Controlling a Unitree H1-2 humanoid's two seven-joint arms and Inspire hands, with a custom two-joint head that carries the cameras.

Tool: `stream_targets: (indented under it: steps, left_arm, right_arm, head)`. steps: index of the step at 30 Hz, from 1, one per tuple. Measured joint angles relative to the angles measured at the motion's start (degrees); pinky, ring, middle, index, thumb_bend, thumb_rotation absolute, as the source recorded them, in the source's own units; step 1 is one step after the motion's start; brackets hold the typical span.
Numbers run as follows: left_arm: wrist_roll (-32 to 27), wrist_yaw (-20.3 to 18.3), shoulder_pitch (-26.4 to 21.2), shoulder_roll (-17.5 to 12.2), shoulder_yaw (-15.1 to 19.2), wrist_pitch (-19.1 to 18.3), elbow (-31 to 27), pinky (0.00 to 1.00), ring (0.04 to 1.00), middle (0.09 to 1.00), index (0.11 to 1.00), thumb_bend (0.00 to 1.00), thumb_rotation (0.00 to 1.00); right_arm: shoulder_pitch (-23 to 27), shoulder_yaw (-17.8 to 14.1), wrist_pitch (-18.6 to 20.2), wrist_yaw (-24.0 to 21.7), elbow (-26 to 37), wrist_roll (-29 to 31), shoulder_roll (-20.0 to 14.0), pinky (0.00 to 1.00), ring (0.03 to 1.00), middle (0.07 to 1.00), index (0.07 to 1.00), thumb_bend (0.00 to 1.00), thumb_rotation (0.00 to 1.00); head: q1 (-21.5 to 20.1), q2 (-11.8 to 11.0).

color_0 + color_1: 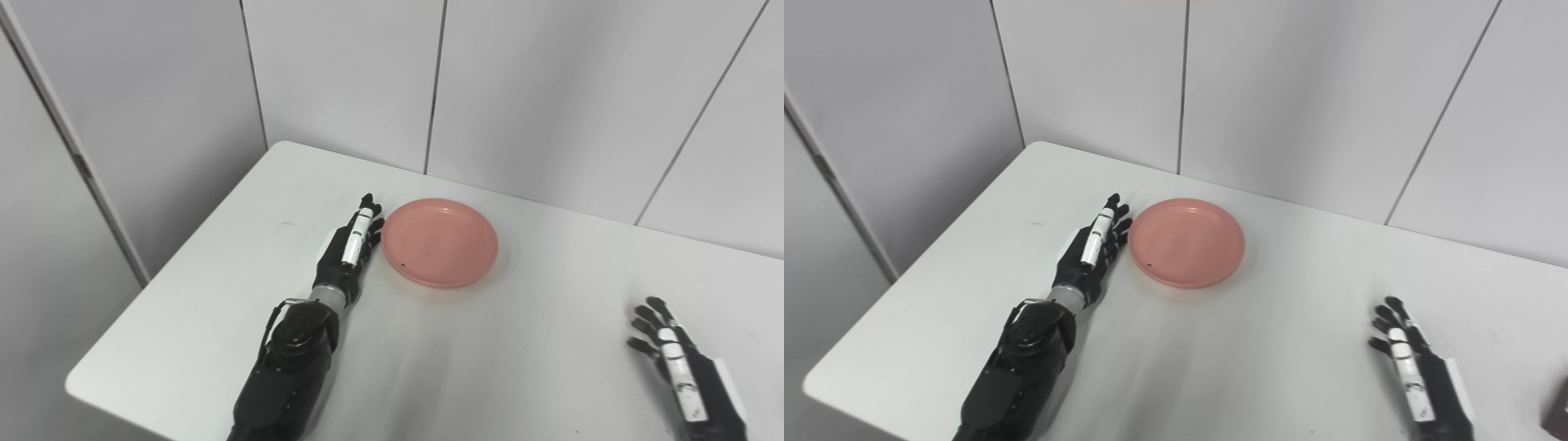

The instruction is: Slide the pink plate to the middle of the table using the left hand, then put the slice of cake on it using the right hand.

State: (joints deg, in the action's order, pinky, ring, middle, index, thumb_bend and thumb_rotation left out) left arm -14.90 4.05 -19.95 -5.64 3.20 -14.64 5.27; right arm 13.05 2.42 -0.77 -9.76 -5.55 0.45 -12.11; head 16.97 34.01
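Both head views were evenly and brightly lit by diffuse light from above. The matte white tabletop [502, 367] showed no glare and only faint, soft-edged shadows: a thin one under the near rim of the round pink plastic plate [440, 242] and a pale smear beside the black left hand [349, 248]. Focus was fairly sharp throughout, with slight softness and mild compression noise. The grey wall panels' [1292, 92] seams ran slanted, without visible bowing at the edges.

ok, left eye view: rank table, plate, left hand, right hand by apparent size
1. table
2. plate
3. left hand and right hand: look alike; the right is nearer the camera and cut by the frame, so unranked.
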Motion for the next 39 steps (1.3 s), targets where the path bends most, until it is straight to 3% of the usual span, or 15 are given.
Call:
stream_targets:
  steps: [5,14,24,29,39]
  left_arm:
    - [-0.5,-2.6,1.1,0.7,-1.4,-0.4,-1.4,0.96,0.969,0.994,0.997,0.39,1.00]
    - [-0.3,-3.9,3.2,2.6,-4.5,-2.4,-4.8,0.96,0.952,0.983,0.985,0.40,1.00]
    - [-0.4,-7.0,5.5,2.3,-7.0,-2.5,-6.9,0.96,0.966,0.989,0.984,0.40,1.00]
    - [-1.0,-8.4,6.1,2.1,-7.2,-2.7,-7.6,0.97,0.974,0.994,0.992,0.41,1.00]
    - [-1.7,-11.1,6.9,0.6,-8.0,-3.5,-8.6,0.96,0.967,0.984,0.984,0.42,1.00]
  right_arm:
    - [-0.1,0.4,0.0,0.3,0.3,-0.6,0.0,0.88,0.885,0.897,0.922,0.21,1.00]
    - [-0.4,1.4,0.8,1.4,1.4,-2.8,0.9,0.88,0.886,0.897,0.919,0.25,1.00]
    - [-0.4,2.3,1.7,3.1,2.5,-5.8,2.3,0.86,0.880,0.893,0.916,0.27,0.98]
    - [-0.4,2.4,3.0,3.7,3.3,-6.4,3.5,0.86,0.879,0.895,0.917,0.24,0.99]
    - [-0.4,3.3,4.2,3.9,3.9,-7.6,4.2,0.86,0.883,0.894,0.914,0.26,1.00]
  head:
    - [-1.9,0.3]
    - [-6.9,0.7]
    - [-12.4,1.3]
    - [-15.5,1.8]
    - [-18.6,2.1]
